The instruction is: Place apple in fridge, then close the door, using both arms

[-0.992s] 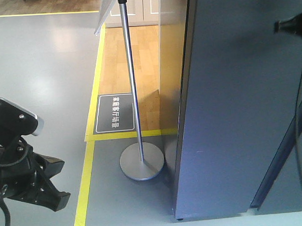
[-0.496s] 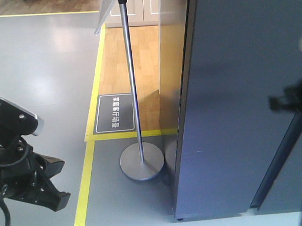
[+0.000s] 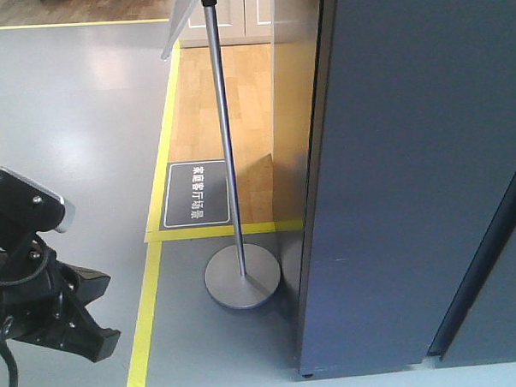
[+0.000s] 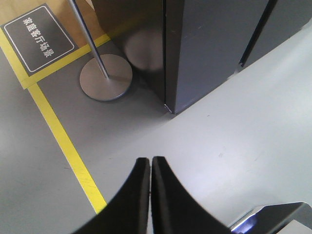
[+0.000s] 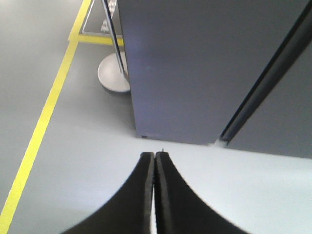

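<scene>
The fridge (image 3: 394, 179) fills the right of the front view as flat dark grey-blue panels. A dark seam (image 3: 484, 261) runs between them and the door lies shut against the body. Its lower corner also shows in the left wrist view (image 4: 204, 53) and the right wrist view (image 5: 195, 68). The apple is out of view. My left arm (image 3: 48, 297) hangs low at the left, away from the fridge. The left gripper (image 4: 150, 163) is shut and empty above the grey floor. The right gripper (image 5: 154, 157) is shut and empty too, just short of the fridge's base.
A metal stanchion pole on a round base (image 3: 242, 277) stands just left of the fridge. A yellow floor line (image 3: 144, 327) runs along the grey floor beside a dark floor sign (image 3: 195, 194). Wooden flooring (image 3: 237, 100) lies behind.
The right arm's dark shape at the front view's right edge dropped from high to mid height, then left that view. The left arm has not moved.
</scene>
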